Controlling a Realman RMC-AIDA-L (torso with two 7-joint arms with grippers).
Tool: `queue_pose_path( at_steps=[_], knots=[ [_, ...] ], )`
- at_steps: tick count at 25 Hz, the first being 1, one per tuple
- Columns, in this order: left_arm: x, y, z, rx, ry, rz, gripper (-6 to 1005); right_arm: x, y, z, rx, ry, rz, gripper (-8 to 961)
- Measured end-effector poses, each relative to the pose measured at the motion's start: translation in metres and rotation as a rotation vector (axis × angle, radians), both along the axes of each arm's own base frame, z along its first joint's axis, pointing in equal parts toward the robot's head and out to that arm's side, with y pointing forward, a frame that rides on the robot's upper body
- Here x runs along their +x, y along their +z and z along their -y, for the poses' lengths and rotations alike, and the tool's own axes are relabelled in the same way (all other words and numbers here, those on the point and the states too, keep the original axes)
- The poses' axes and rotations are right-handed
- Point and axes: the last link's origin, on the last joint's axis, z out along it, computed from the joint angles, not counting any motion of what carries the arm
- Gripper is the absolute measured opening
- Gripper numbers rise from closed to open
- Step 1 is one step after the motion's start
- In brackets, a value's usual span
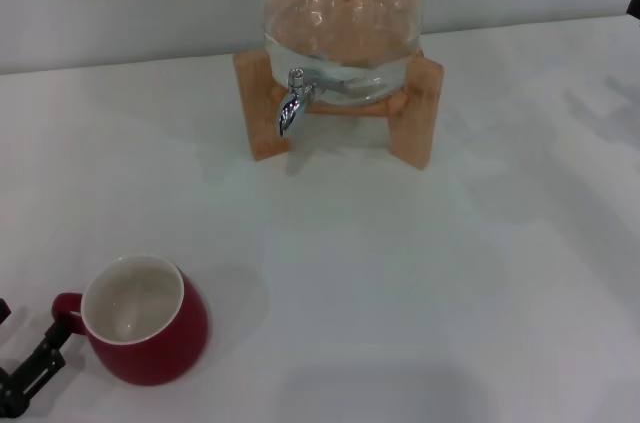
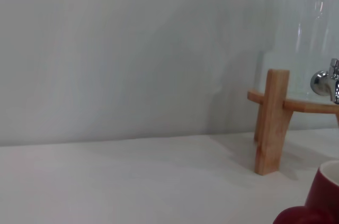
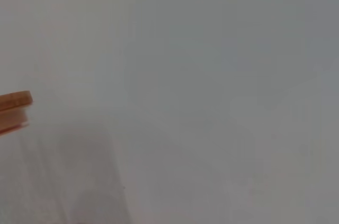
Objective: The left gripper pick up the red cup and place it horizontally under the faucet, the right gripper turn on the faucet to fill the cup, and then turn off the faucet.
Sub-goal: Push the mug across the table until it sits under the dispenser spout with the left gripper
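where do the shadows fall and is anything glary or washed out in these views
Head view: soft shadow right of the red cup, faint one under the wooden stand; small glints on the faucet and jar. Left wrist view: stand's shadow lies on the table beside its leg. Right wrist view: nearly all pale, featureless wall.

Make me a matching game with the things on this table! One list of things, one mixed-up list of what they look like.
Things:
1. red cup
2. faucet
3. wooden stand
4. left gripper

Looks:
A. shiny chrome, spout pointing down
B. black, beside the cup's handle
C. white inside, standing upright
D. holds up the glass jar

Pairs: 1-C, 2-A, 3-D, 4-B
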Motion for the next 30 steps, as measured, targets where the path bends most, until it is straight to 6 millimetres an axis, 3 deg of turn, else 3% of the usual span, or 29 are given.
queue_pose_path(
  at_steps=[30],
  knots=[
    [0.004,-0.003,-0.021,-0.021,-0.017,-0.046,797,0.003,0.004,0.001,0.019,-0.008,-0.002,783]
  ],
)
